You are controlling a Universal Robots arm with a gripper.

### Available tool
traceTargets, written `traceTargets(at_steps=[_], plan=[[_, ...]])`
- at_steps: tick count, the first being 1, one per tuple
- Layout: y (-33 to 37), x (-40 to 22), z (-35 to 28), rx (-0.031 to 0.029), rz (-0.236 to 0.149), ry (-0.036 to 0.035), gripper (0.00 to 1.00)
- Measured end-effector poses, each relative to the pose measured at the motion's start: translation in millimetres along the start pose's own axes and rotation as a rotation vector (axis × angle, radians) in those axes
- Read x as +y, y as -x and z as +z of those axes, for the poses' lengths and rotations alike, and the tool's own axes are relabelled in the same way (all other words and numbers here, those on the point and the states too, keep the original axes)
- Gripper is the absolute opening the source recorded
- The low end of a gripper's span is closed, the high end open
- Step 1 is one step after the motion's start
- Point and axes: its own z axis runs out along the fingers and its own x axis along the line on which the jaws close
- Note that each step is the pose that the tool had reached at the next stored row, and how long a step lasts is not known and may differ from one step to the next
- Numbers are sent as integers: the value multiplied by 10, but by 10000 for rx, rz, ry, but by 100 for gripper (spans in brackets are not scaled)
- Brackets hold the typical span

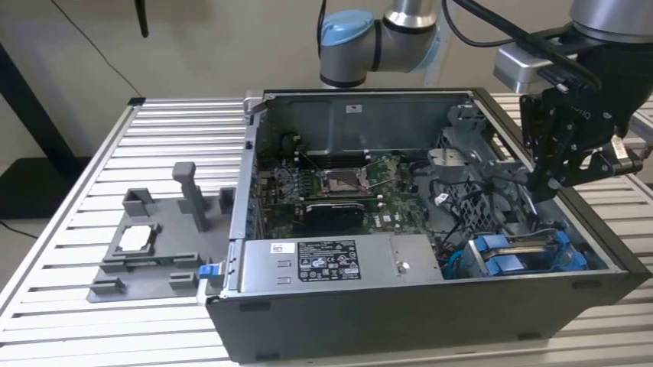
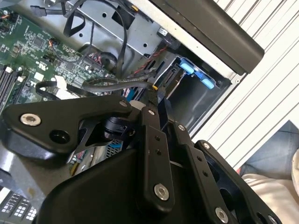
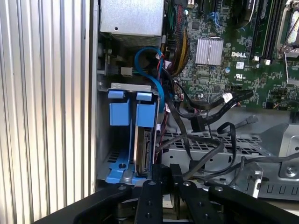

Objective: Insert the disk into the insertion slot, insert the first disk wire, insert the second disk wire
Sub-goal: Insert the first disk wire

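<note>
The claw [image 1: 540, 187] hung from the arm's wrist inside the open computer case [image 1: 408, 321], over the side of the case at the exterior view's right. It hung above the corner where the insertion slot [image 1: 510, 264] sat.

In the second wrist view its two black fingers [image 2: 150, 135] ran in toward each other until the tips nearly met. The claw [image 2: 156, 95] looked clamped on the end of a black disk wire [image 2: 117, 84]. That wire curved away across the case floor toward the motherboard [image 2: 42, 51]. A small yellow mark showed on the wire right at the fingertips. In the first wrist view the claw [image 3: 163, 170] appeared just as narrow, with only a thin gap between the tips. They hovered just beside the open end of the cage.

The disk [image 3: 142, 149] was already in the insertion slot [image 3: 126, 86]. It stood on edge between the blue plastic fittings [image 3: 119, 112], and its bare end faced the claw. In the second wrist view the same end of the disk [image 2: 174, 77] lay close beyond the fingertips. Whether the wire's end touched it could not be told.

Loose black cables [image 3: 205, 116] trailed over the perforated metal floor next to the cage. The grey power-supply box [image 1: 326, 264] lay along the near wall of the case. A grey fixture tray [image 1: 153, 260] rested well apart on the slatted counter [image 1: 183, 122].
</note>
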Motion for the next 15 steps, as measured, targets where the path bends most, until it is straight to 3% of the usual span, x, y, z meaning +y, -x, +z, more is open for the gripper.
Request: traceTargets(at_steps=[6, 10, 13, 15], plan=[[-15, -1, 49, -13, -2, 240, 19], [-37, -31, 80, -30, -4, 494, 19], [-55, -85, 102, -48, -5, 772, 19], [-63, -144, 119, -57, -6, 913, 19]])
